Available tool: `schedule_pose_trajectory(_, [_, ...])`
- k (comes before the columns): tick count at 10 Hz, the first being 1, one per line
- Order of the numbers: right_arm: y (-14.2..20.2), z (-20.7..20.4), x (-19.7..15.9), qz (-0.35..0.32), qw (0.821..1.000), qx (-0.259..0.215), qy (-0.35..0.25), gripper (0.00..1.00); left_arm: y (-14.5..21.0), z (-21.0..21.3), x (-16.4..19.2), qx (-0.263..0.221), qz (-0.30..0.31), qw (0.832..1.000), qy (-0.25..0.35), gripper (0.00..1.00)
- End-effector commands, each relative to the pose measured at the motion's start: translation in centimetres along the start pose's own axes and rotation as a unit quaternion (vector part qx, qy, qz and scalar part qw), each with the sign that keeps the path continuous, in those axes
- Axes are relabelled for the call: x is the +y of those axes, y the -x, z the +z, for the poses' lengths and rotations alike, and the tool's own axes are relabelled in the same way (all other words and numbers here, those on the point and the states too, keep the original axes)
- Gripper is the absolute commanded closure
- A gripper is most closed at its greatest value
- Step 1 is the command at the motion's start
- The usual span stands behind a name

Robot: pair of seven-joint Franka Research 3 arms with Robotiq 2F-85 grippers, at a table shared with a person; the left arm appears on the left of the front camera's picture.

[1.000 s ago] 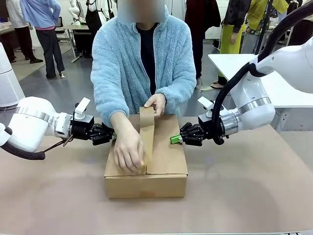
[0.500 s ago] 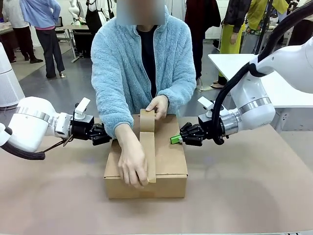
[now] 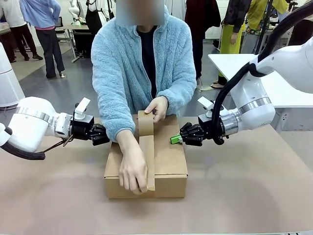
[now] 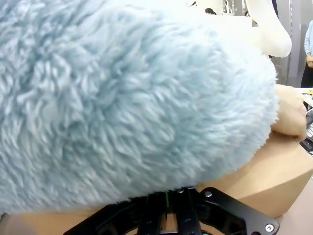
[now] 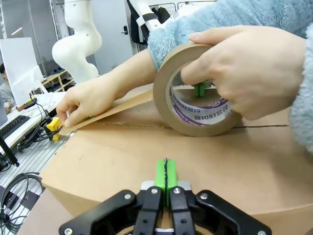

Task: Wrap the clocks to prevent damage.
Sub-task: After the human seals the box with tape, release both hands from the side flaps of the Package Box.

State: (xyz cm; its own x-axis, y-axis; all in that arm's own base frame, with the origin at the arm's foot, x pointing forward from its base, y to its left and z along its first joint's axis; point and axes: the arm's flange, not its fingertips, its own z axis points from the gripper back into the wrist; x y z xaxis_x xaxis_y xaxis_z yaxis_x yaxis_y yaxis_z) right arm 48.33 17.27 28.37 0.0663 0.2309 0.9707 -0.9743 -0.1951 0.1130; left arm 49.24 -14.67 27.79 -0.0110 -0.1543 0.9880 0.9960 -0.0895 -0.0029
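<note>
Meanwhile both my grippers, left (image 3: 108, 135) and right (image 3: 174, 139), pressed together, brace the brown cardboard box (image 3: 168, 161) while a person's hand (image 3: 133, 172) lays brown tape (image 3: 147, 156).

The cardboard box (image 3: 145, 164) sits on the surface (image 3: 244, 196) at lower centre of the front view. The left tool (image 3: 108, 136) lies at its left side, the right tool (image 3: 173, 139) at its right. On the box's top rests a tape roll (image 3: 145, 123), behind a strip (image 3: 147, 161) running toward the frame's bottom.

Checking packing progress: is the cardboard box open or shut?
Shut. The cardboard box has its flaps flat, and the person's hand runs brown tape over the seam.
</note>
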Motion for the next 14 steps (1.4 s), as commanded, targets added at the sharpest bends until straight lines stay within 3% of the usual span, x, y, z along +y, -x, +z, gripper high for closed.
schedule_pose_trajectory(1, [0.49,-0.16,0.14,-0.003,1.000,0.002,0.011,0.99,0.14,-0.29,0.09,0.000,0.001,1.000,-0.007,0.99])
schedule_pose_trajectory(14, [0.49,-0.16,0.14,-0.003,1.000,0.002,0.011,0.99,0.14,-0.29,0.09,0.000,0.001,1.000,-0.007,0.99])
